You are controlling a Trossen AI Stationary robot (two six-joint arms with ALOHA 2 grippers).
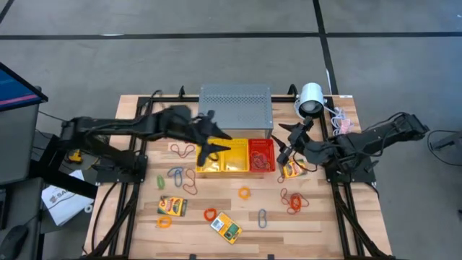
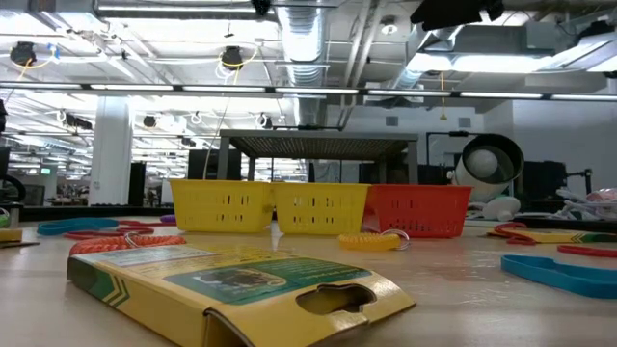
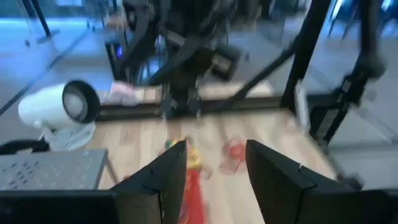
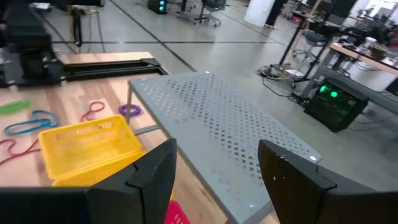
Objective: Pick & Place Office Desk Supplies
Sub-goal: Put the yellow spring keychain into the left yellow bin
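Office desk supplies lie scattered on the wooden table: yellow-and-green card boxes (image 1: pixel 172 206) (image 1: pixel 226 227) (image 1: pixel 291 170), orange band loops (image 1: pixel 245 193) (image 1: pixel 210 214), red loops (image 1: pixel 291 201) and blue-grey oval clips (image 1: pixel 175 175) (image 1: pixel 263 217). My left gripper (image 1: pixel 211 150) (image 3: pixel 214 155) hovers open over the yellow basket (image 1: pixel 224 157), with nothing between its fingers. My right gripper (image 1: pixel 284 150) (image 4: pixel 217 149) hangs open in the air beside the red basket's (image 1: pixel 261 154) right end, also empty.
A grey perforated metal box (image 1: pixel 235 108) stands just behind the baskets. A white round lamp-like device (image 1: pixel 310 99) sits at the back right. One card box (image 2: pixel 241 284) lies close to the table's near edge. The near half of the table holds only flat items.
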